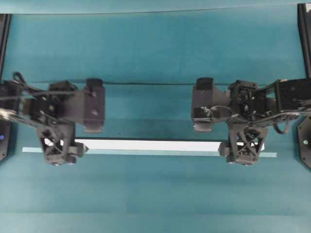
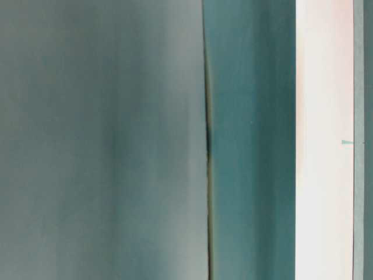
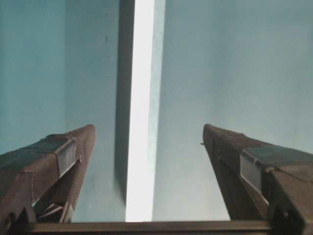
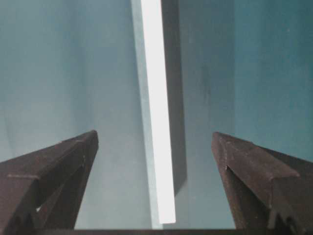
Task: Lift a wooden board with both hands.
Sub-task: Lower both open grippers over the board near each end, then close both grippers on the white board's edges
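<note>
The wooden board (image 1: pixel 150 145) is a long white plank lying left to right across the teal table, with a dark shadow along its far side. My left gripper (image 1: pixel 60 147) hangs over its left end and my right gripper (image 1: pixel 244 147) over its right end. In the left wrist view the board (image 3: pixel 142 98) runs between the wide-open fingers of the left gripper (image 3: pixel 148 128), touching neither. The right wrist view shows the same: the board (image 4: pixel 156 98) passes between the spread fingers of the right gripper (image 4: pixel 154 133), untouched. The board (image 2: pixel 323 140) is a blurred white band in the table-level view.
A thin pale teal strip (image 1: pixel 146 152) lies along the board's near side and reaches past both its ends. A dark crease (image 1: pixel 146 83) crosses the cloth behind the arms. Black frame posts (image 1: pixel 303 29) stand at the far corners.
</note>
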